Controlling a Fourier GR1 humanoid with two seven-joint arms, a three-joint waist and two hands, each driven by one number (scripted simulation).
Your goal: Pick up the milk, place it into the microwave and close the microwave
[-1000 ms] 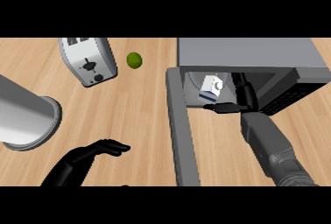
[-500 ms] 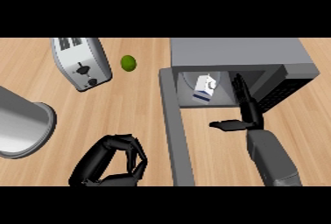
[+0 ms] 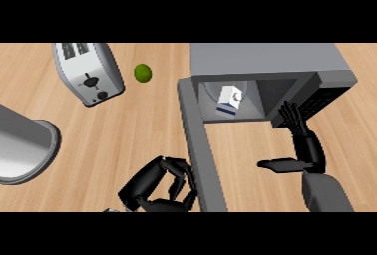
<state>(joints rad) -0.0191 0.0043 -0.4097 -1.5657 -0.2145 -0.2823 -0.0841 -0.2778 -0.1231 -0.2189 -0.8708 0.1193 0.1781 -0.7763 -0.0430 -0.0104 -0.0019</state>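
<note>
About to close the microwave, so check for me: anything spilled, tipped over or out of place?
Nothing stands out. The milk stands inside the microwave with no spill showing, and the door is open. The toaster sits at an angle on the counter, with a lime beside it.

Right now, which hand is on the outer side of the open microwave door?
The left hand, fingers curled, low beside the microwave door on its outer side. The right hand is open on the inner side, in front of the microwave.
</note>
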